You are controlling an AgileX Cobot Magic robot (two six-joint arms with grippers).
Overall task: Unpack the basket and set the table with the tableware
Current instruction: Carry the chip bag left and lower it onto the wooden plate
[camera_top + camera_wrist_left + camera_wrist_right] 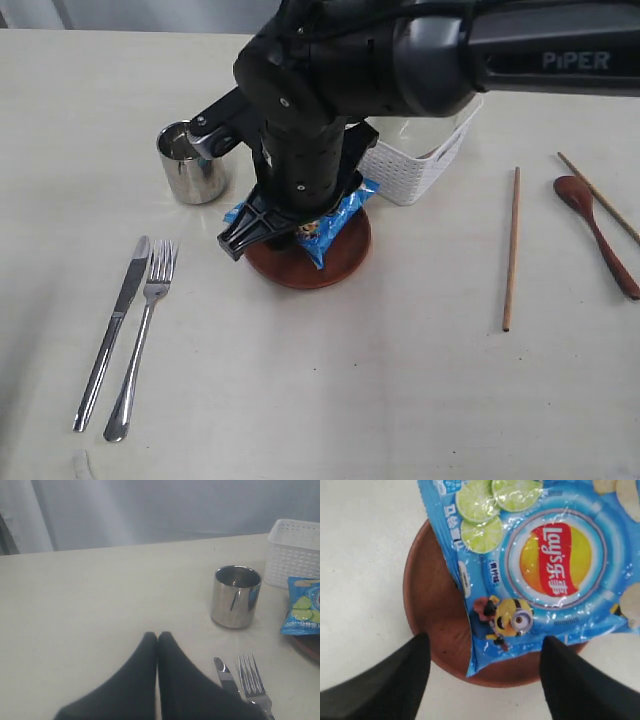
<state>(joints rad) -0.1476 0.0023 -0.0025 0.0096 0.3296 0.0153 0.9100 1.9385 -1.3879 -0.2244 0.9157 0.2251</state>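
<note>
The right pincer hangs spread above the bag lying on the plate; the left pincer is pressed together over the surface, well away from the cup.

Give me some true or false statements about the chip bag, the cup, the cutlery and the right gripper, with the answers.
The blue chip bag lies on the brown plate. True.
The steel cup lies on its side. False: it stands upright.
The right gripper has its jaws shut on that bag. False: the jaws stand open above it.
The knife and fork lie side by side on the table. True.
</note>
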